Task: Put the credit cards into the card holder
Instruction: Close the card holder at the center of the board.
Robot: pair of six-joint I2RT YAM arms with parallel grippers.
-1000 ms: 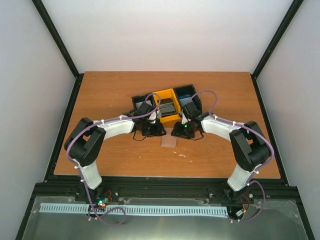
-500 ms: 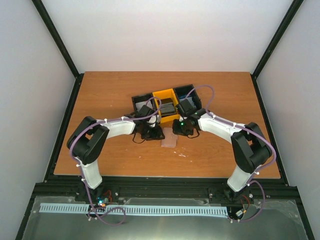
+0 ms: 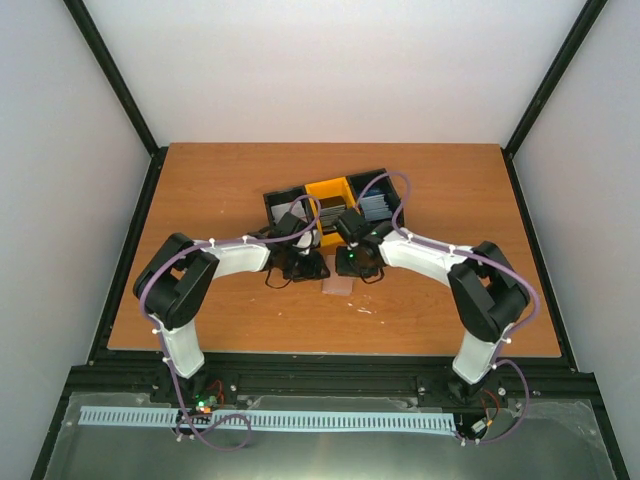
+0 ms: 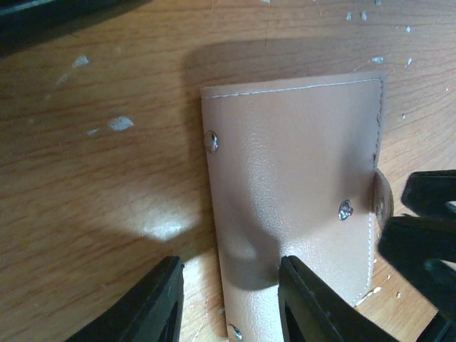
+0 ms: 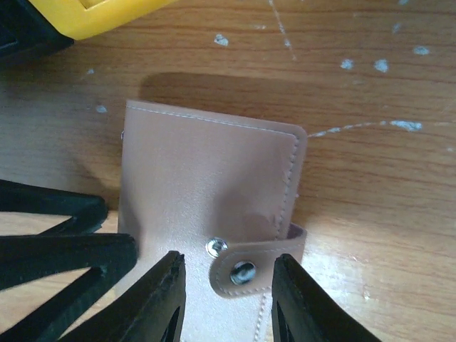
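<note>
Lying on the desk: we see the tan card holder flat on the wood near the middle of the desk, just on the near side of the yellow bin.
Card holder, close up: both wrist views show its stitched face with metal studs, and a snap strap folded round one edge onto the face.
Left gripper: low over the holder's left edge. In its own wrist view the jaws stand apart, one finger over bare wood and the other over the leather. We see nothing clamped between them.
Right gripper: low over the holder from the right. Its jaws are spread, with the strap lying in the gap between them. We see no grip on it.
Credit cards: none at the holder. A dark grey stack stands in the yellow bin, and bluish ones sit in the black bin touching its right side.
Left black bin: it touches the yellow bin's left side. The left arm covers part of it, but we can see pale grey cards inside.
Bins: the three form one row past the holder, toward the far edge of the desk.
</note>
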